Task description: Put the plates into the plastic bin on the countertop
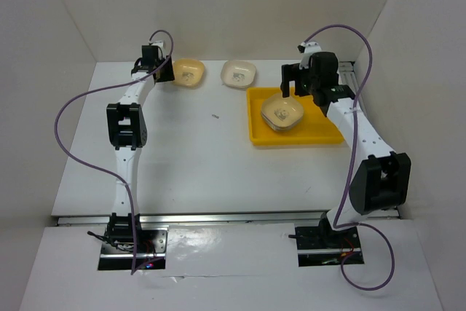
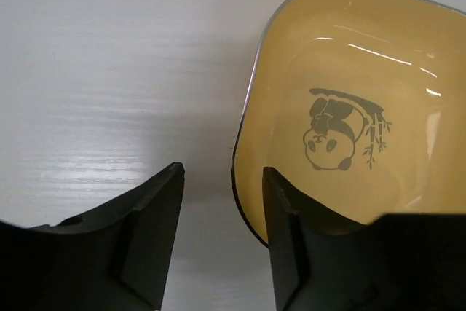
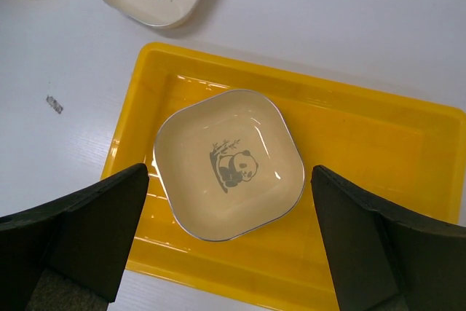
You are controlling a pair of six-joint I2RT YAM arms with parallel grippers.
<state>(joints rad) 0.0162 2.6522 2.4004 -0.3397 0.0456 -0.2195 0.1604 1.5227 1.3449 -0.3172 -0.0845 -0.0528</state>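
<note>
Near right on the worktop [image 1: 182, 143], the plastic bin [image 1: 324, 130] holds a stack of plates [image 1: 282, 113]; the right pincer [image 3: 229, 172] hangs above, spread wide and empty. Farther back, a cream plate [image 1: 238, 73] sits outside the bin. Far left, the left pincer [image 2: 222, 172], part open, straddles the yellow-orange plate [image 2: 342, 71] rim, one finger inside, one outside, likely placed to pinch it, not yet clamped
</note>
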